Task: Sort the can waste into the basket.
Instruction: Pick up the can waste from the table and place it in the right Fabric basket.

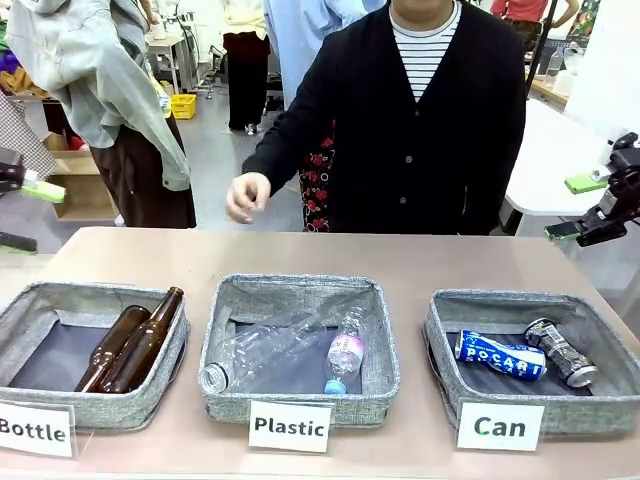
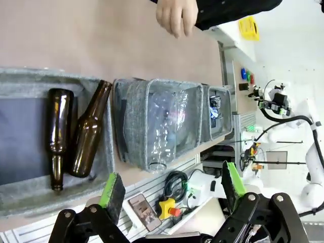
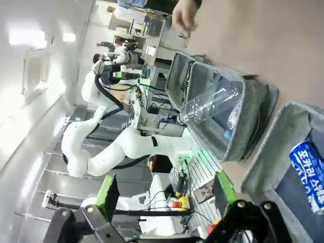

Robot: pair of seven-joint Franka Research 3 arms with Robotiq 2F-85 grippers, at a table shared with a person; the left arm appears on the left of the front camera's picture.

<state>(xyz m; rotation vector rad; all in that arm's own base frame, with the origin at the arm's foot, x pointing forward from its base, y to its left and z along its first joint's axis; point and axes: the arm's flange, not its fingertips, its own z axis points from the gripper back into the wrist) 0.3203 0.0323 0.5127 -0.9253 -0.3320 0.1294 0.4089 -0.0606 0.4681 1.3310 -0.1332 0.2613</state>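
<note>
The Can basket [image 1: 445,330] stands at the front right behind a white "Can" card. Inside it lie a blue POCARI can [image 1: 500,356] and a dented dark silver can [image 1: 560,352], side by side. My right gripper [image 1: 578,207] hovers open and empty above the table's right edge, behind that basket. Its wrist view has the blue can [image 3: 309,169] in the basket [image 3: 276,147] at lower right, beyond the open gripper [image 3: 165,188]. My left gripper [image 1: 28,215] hangs open and empty at the far left edge. From the left gripper [image 2: 172,187], the Can basket [image 2: 225,119] lies farthest away.
A Bottle basket [image 1: 25,310] holds two brown glass bottles [image 1: 140,345]. The middle Plastic basket [image 1: 300,290] holds clear plastic bottles [image 1: 345,350]. A person stands at the far side with one hand [image 1: 247,197] raised above the table's far edge. The table behind the baskets is bare.
</note>
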